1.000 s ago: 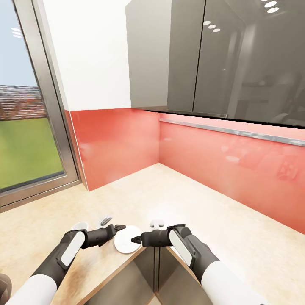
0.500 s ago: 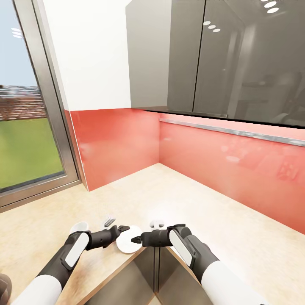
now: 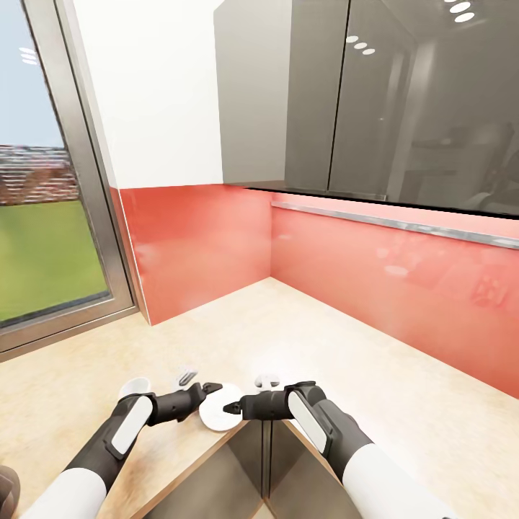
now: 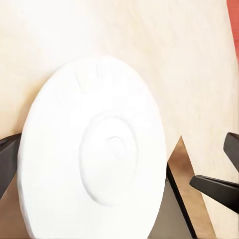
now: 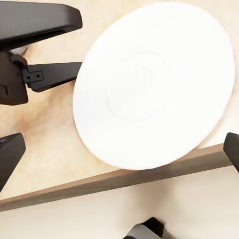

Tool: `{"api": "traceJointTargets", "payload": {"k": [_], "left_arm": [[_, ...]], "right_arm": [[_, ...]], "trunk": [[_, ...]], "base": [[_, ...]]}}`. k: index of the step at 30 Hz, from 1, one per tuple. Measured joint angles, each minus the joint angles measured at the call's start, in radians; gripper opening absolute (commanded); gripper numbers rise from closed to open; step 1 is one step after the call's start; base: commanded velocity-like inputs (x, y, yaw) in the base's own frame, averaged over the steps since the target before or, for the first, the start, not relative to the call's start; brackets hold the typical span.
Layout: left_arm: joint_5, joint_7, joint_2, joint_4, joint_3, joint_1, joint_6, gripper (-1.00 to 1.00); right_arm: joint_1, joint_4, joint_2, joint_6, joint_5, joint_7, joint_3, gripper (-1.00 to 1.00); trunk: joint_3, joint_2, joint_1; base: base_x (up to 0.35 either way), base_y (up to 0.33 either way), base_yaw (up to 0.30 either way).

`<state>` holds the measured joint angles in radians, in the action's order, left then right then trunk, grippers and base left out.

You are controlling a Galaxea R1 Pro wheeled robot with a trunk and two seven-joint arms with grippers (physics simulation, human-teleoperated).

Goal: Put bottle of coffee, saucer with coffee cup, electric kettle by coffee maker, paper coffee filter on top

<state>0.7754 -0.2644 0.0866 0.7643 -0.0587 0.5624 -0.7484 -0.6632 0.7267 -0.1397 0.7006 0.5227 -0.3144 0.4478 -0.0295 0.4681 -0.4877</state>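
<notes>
One round white ceramic saucer (image 3: pixel 220 406) is recorded at lower centre, on the beige stone countertop (image 3: pixel 303 339) edge. Two grippers are counted: left gripper (image 3: pixel 210 389) and right gripper (image 3: pixel 232 408), jaws spread, nothing held, flanking it.

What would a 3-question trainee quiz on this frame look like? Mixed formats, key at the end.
1. True or false: the saucer lies fully on the countertop.
2. Which gripper reaches the saucer from the window side? A left B right
3. Fill in: the backsplash is ___.

Key:
1. False. In the right wrist view its rim overhangs the counter edge.
2. A: the left gripper; the right gripper faces it from the other side.
3. Red.
</notes>
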Motion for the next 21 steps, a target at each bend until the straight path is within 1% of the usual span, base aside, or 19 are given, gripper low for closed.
{"api": "traceJointTargets", "payload": {"k": [12, 15, 16, 18, 21], "left_arm": [[0.004, 0.000, -0.003, 0.000, -0.001, 0.000, 0.000, 1.00], [0.004, 0.001, -0.012, 0.000, -0.003, 0.000, 0.000, 1.00], [0.003, 0.001, -0.020, -0.001, -0.003, 0.000, 0.001, 1.00], [0.002, 0.002, -0.027, -0.001, -0.004, 0.000, 0.001, 1.00], [0.001, 0.002, -0.030, -0.001, -0.004, 0.000, 0.002, 1.00]], "right_arm": [[0.000, 0.000, 0.000, 0.000, 0.000, 0.000, 0.000, 1.00], [0.000, 0.000, -0.001, 0.000, 0.000, -0.001, 0.000, 1.00], [0.000, 0.000, -0.001, 0.000, 0.000, -0.001, 0.000, 1.00], [0.000, 0.000, -0.001, 0.000, 0.000, -0.001, 0.000, 1.00], [0.000, 0.000, -0.001, 0.000, 0.000, -0.001, 0.000, 1.00]], "trunk": [[0.000, 0.000, 0.000], [0.000, 0.000, 0.000], [0.000, 0.000, 0.000], [0.000, 0.000, 0.000], [0.000, 0.000, 0.000]], "base": [[0.000, 0.000, 0.000], [0.000, 0.000, 0.000], [0.000, 0.000, 0.000], [0.000, 0.000, 0.000], [0.000, 0.000, 0.000]]}}
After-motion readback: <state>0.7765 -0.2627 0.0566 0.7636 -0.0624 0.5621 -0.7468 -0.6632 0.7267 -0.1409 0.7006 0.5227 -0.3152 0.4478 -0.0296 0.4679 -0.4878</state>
